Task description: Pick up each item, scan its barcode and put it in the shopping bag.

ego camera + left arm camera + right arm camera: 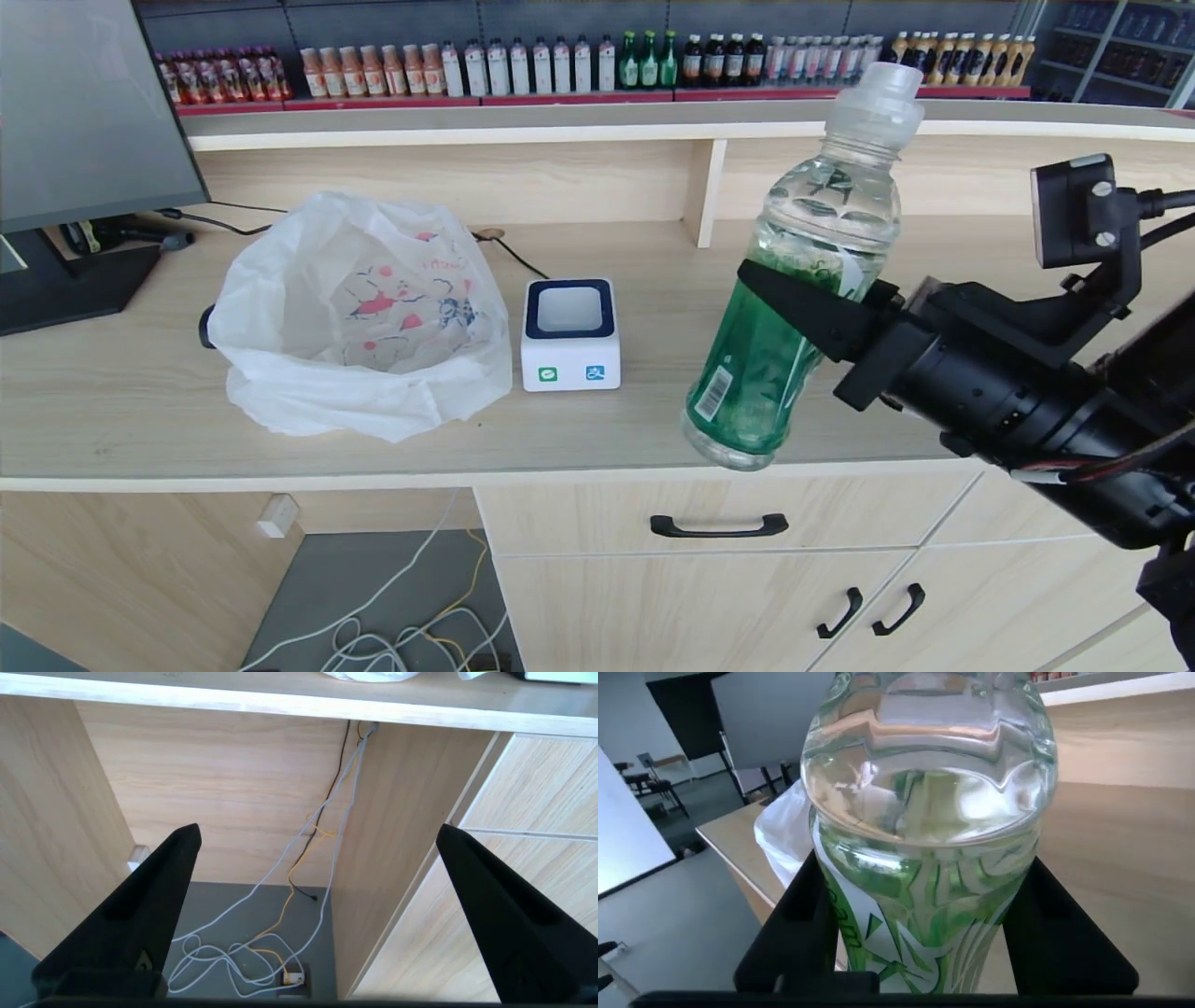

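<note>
The left tool (318, 924) is held higher than the tabletop, out past its front edge. Its two fingers are spread wide with nothing between them, and it faces the open recess where loose cables (262, 952) lie on the floor.

On the tabletop (140, 411), toward its left end, the white plastic shopping bag (355, 317) sits slumped with its mouth open upward. Just beside it, near the middle of the tabletop, stands the small white barcode scanner (570, 333), its dark-framed window facing up.

Well apart from the scanner, toward the right end, the green-labelled drink bottle (803, 280) is held in the air. It is tilted, with the cap high and the base low near the front edge. Its barcode (714, 392) shows low on the label, on the side turned toward the front. The right tool (794, 313) is closed around the bottle's middle, and the right wrist view shows one black finger pressed against each side of the bottle (924, 812).

The pick-up looks done, so the step in hand is the scan. The next move likely calls for carrying the bottle leftward over the scanner and rolling the wrist so the barcode faces down at the window. Only after that should it go on to the bag's open mouth.
</note>
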### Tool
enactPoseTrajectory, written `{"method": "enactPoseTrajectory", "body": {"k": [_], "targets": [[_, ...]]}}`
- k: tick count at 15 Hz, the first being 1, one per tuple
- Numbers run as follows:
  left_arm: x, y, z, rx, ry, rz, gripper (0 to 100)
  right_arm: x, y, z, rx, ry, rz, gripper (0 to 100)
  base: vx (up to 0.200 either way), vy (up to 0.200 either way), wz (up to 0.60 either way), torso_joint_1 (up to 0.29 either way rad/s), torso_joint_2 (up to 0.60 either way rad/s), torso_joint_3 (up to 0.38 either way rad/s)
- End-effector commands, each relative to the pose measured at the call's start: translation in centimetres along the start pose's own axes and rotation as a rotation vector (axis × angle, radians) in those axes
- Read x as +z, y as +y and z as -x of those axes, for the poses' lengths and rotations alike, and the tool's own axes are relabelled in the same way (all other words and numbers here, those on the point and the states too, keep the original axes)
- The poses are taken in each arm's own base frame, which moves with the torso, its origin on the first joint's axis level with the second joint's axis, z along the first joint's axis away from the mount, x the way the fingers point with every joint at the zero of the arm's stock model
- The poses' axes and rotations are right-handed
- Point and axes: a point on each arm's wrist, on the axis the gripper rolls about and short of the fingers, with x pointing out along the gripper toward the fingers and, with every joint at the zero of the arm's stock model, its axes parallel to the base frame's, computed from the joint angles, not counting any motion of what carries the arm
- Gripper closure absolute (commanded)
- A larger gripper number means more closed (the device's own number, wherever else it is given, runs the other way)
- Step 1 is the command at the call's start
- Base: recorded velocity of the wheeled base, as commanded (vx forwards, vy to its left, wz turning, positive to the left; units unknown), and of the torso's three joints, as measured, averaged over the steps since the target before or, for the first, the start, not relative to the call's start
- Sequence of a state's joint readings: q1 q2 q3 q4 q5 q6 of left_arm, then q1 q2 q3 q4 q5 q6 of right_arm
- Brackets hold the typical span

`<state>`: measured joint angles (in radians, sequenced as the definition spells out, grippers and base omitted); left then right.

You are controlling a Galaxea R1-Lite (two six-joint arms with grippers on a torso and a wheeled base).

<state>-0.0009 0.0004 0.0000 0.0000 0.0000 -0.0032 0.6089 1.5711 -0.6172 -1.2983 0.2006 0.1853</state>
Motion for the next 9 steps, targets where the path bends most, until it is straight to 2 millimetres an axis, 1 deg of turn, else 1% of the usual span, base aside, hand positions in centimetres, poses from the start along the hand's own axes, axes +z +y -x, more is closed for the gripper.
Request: {"method": "enactPoseTrajectory", "body": {"k": [1, 2, 4, 6, 9], "targets": [[0.0, 0.0, 0.0, -0.001, 0.0, 0.0, 0, -0.6, 0.0, 0.6, 0.001, 0.012, -0.016, 100, 0.0, 0.0, 0.0, 0.0, 0.0, 0.0], [0.0, 0.0, 0.0, 0.001, 0.0, 0.0, 0, -0.8, 0.1, 0.8, 0.02, 0.009, -0.02, 100, 0.0, 0.0, 0.0, 0.0, 0.0, 0.0], [0.0, 0.0, 0.0, -0.001, 0.0, 0.0, 0, -0.8, 0.3, 0.8, 0.112, -0.002, -0.058, 100, 0.0, 0.0, 0.0, 0.0, 0.0, 0.0], [0.0, 0.0, 0.0, 0.001, 0.0, 0.0, 0, -1.0, 0.4, 0.9, 0.151, -0.016, -0.085, 100, 0.0, 0.0, 0.0, 0.0, 0.0, 0.0], [0.0, 0.0, 0.0, -0.001, 0.0, 0.0, 0, -2.5, 0.5, 1.8, 0.216, 0.001, -0.134, 100, 0.0, 0.0, 0.0, 0.0, 0.0, 0.0]]}}
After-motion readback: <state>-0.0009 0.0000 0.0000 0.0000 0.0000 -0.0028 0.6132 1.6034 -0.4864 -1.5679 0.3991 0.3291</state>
